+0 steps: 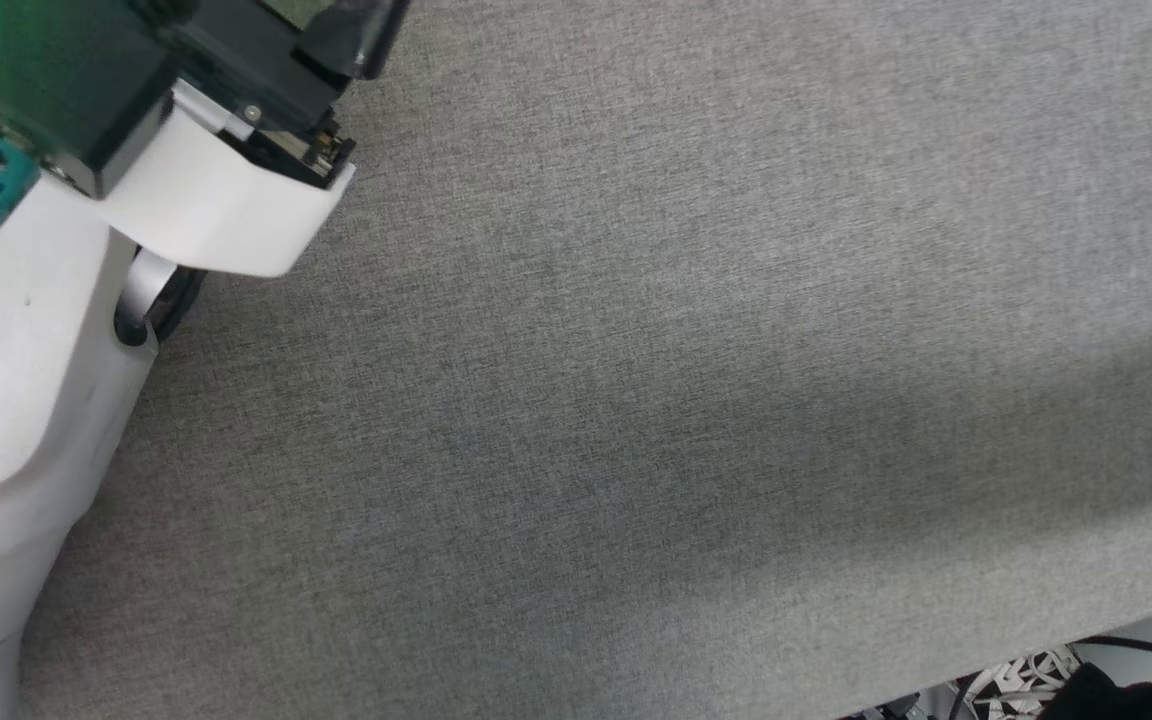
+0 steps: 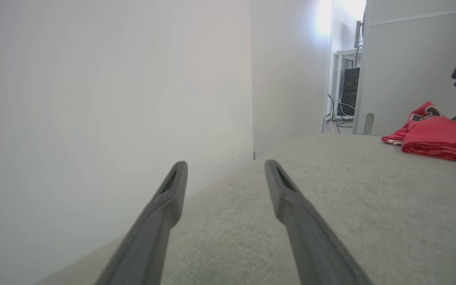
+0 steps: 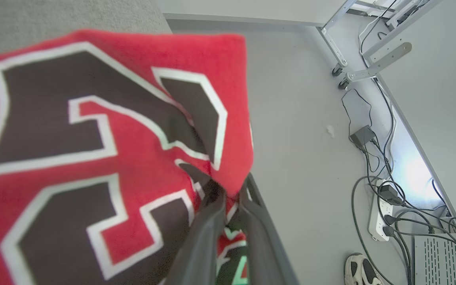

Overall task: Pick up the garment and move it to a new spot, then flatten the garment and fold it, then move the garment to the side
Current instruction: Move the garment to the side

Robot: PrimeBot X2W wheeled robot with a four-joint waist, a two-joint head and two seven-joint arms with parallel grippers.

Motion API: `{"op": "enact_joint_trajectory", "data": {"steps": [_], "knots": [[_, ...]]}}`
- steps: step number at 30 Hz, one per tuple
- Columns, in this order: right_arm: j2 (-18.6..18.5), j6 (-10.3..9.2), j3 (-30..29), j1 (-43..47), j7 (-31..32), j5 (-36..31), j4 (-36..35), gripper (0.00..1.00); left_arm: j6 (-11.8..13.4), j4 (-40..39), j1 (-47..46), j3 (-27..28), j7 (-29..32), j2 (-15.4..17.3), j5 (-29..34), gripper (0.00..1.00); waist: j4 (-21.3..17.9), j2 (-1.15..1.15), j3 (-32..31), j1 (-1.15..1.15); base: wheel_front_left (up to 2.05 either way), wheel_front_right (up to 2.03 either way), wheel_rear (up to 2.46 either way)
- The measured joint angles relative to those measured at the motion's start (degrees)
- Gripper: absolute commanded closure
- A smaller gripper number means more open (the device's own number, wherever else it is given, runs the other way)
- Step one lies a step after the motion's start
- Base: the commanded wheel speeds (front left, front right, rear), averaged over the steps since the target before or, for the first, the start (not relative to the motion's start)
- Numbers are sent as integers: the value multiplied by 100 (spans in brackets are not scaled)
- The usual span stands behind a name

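Note:
The garment point(image 3: 93, 158) is red fabric with large dark numerals outlined in white. My right gripper point(image 3: 232, 190) is shut on a fold of its edge, close to the grey surface's border with the floor beyond. In the left wrist view the garment point(image 2: 437, 136) lies bunched on the grey fabric surface point(image 2: 331, 206) far to the right, one printed corner lifted. My left gripper point(image 2: 225, 164) is open and holds nothing, low over the grey surface beside a white wall, well apart from the garment. My left forearm point(image 1: 36, 350) crosses the left of the head view.
A white wall point(image 2: 113, 99) runs along the grey surface's edge. On the floor are cables and a power strip point(image 3: 378, 225), a grey box point(image 3: 441, 257), a metal table leg point(image 3: 370, 63) and a person's shoe point(image 3: 360, 271). The grey surface point(image 1: 636, 350) spreads wide.

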Motion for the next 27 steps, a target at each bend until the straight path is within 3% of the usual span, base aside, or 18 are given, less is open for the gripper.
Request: {"op": "enact_joint_trajectory", "data": {"steps": [1, 2, 10, 17, 27], "knots": [[0, 0, 40, -21, -57, -2, 78, 53, 0, 26, 23, 33, 0, -11, -7, 0, 3, 0, -28, 0, 0, 0, 0], [-5, 0, 78, -33, -120, 2, 147, 0, 7, 63, 61, 82, 0, -27, -10, 0, 9, 0, -64, 0, 0, 0, 0], [-162, 0, 788, 52, -427, 176, 12, 0, 126, 260, 995, 622, 1, -313, -119, 0, 131, -1, -603, 0, 0, 0, 0], [46, 0, 1670, 738, -613, 594, -740, 0, 140, 466, 2499, 1265, 2, -927, -109, 0, 430, -1, -1443, 0, 0, 0, 0], [593, -1, 2108, 1955, -1127, 482, -1350, 0, 41, 875, 3889, 2109, 4, -1647, -9, 0, 1080, -1, -2519, 0, 0, 0, 0]]}}
